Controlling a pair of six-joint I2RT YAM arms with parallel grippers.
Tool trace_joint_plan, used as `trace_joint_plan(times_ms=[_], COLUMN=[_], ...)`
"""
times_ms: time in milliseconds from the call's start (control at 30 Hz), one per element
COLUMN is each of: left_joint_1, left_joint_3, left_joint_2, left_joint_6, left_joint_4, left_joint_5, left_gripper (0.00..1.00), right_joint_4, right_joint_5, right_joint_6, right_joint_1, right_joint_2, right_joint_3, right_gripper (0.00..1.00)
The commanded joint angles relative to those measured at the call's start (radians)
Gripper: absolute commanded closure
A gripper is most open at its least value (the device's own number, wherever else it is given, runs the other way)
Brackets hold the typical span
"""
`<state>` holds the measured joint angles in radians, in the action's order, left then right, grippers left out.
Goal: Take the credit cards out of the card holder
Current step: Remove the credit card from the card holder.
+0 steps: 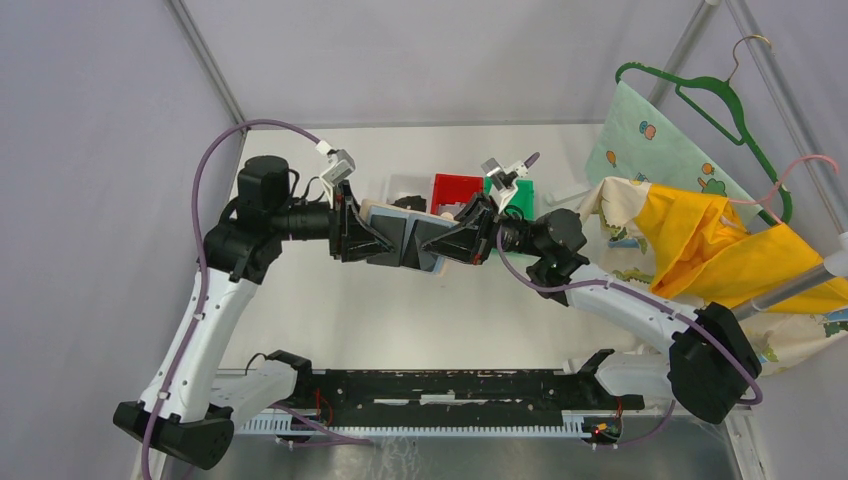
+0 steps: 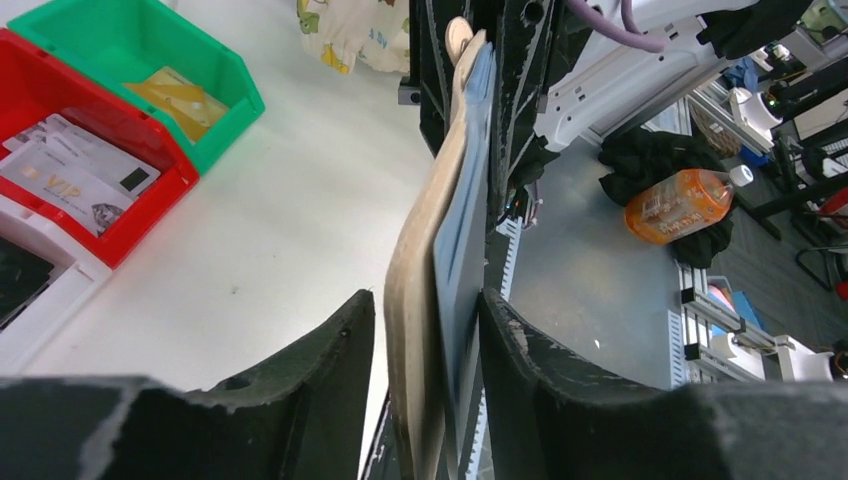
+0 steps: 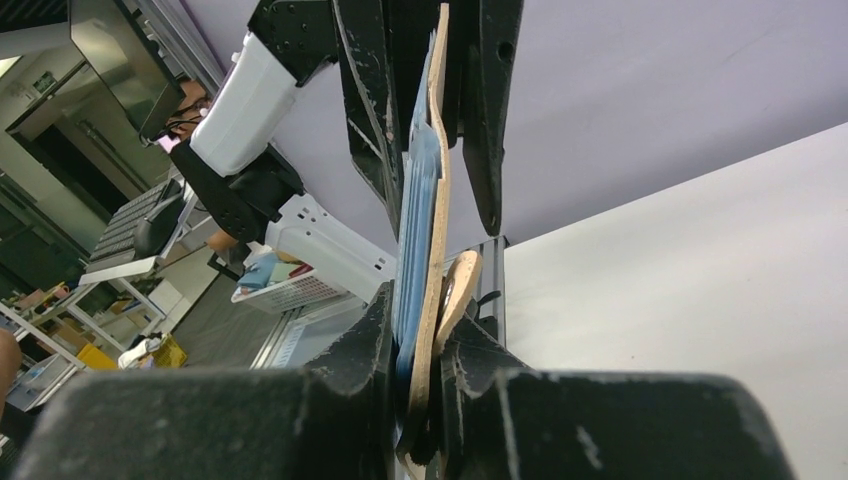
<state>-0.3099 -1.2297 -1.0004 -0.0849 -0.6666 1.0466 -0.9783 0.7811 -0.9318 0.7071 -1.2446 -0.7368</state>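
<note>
While the holder [image 2: 408,270] hangs above the counter's [image 1: 330,310] middle, right gripper [image 3: 420,320] clenched on one end, left gripper [image 2: 425,300] released around the other end, small gap at its tan side, cards [image 2: 70,170] lying in red bin [image 2: 150,215].

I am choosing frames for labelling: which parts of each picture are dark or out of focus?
Top external: even soft light, nothing blurred. Left wrist: card holder sharp, left gripper dark at the bottom. Right wrist: right gripper a dark mass below; the room behind looks soft.
</note>
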Motion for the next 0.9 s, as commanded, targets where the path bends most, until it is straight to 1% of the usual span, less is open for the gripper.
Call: trace_joint_plan(times_ms=[0,100,200,367,500,567,700,800,833,867], left_joint_1=[-0.001,-0.001,-0.001,-0.001,-0.001,-0.001,-0.001,-0.001,-0.001,-0.001], left_joint_3=[-0.107,-0.148,-0.149,-0.124,-0.14,-0.166,-0.218,-0.238,-0.236,-0.233], left_joint_2=[-0.021,-0.039,-0.036,-0.029,-0.041,-0.056,-0.076,-0.089,-0.091,-0.093], left_joint_6=[0.106,0.147,0.165,0.173,0.188,0.192,0.224,0.238,0.239,0.239], left_joint_4=[-0.082,-0.134,-0.151,-0.157,-0.189,-0.213,-0.27,-0.297,-0.3,-0.303], left_joint_5=[-0.01,-0.007,0.019,0.044,0.023,0.017,0.028,0.052,0.062,0.073], left_gripper=[0.53,0.52,0.52,0.64,0.77,0.79,0.8,0.8,0.8,0.8], right_joint_4=[-0.037,-0.06,-0.078,-0.088,-0.09,-0.089,-0.091,-0.097,-0.099,-0.098], right_joint_5=[0.001,0.006,0.007,0.007,0.012,0.019,0.036,0.047,0.051,0.053], right_joint_6=[0.026,0.009,-0.005,-0.016,-0.015,-0.017,-0.013,-0.015,-0.015,-0.012], right_joint_1=[0.003,0.0,0.001,0.0,-0.001,-0.004,-0.012,-0.012,-0.012,-0.012], right_joint_2=[0.04,0.039,0.04,0.047,0.051,0.051,0.047,0.039,0.037,0.036], right_joint_3=[-0.015,-0.008,-0.001,0.002,0.007,0.011,0.024,0.022,0.019,0.018], right_gripper=[1.0,1.0,1.0,1.0,1.0,1.0,0.95,0.89,0.84,0.76])
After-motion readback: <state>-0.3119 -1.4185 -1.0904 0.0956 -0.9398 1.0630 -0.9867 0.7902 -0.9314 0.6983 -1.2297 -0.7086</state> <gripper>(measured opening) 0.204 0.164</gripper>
